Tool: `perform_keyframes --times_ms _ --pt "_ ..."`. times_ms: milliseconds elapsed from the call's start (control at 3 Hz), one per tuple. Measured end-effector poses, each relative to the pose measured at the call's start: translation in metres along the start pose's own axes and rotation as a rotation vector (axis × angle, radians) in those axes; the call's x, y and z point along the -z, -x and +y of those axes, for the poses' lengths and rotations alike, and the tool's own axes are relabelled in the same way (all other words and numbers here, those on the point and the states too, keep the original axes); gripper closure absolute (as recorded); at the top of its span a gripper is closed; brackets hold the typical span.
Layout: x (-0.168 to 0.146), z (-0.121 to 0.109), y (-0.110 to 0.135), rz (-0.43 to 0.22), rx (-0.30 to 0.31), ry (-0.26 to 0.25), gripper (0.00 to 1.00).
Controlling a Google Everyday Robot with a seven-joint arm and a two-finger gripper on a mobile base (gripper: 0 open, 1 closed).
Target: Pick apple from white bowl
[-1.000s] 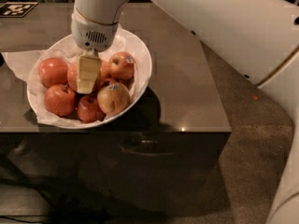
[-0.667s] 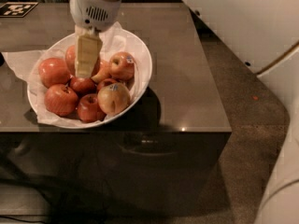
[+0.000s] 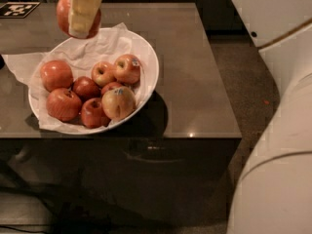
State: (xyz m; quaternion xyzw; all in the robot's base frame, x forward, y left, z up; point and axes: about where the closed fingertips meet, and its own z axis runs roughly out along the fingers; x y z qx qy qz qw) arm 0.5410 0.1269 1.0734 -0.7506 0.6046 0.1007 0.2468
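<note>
My gripper [image 3: 80, 18] is at the top left, well above the white bowl [image 3: 148, 57]. Its cream fingers [image 3: 84, 6] are shut on a round red-orange apple [image 3: 63, 14], which hangs clear of the bowl over its far rim. The bowl is wide and shallow, lined with crumpled white paper [image 3: 92, 48], and sits at the left of the dark table. Several apples stay in it: red ones [image 3: 56, 74] at the left, a stickered one [image 3: 127, 68] at the right and a pale yellowish one [image 3: 118, 103] at the front.
The dark table [image 3: 195, 82] stretches to the right of the bowl; its front edge runs just below the bowl. My white arm and body [image 3: 278, 130] fill the right side. A black-and-white marker [image 3: 17, 9] lies at the table's far left.
My gripper has risen out of the bowl with the apple in its fingers. A bare patch of paper shows where the apple lay.
</note>
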Motion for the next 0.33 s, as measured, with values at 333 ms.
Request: perform_keyframes --times_ms 333 --pt "0.0105 -0.0093 0.0107 -0.037 0.007 -0.044 1.00"
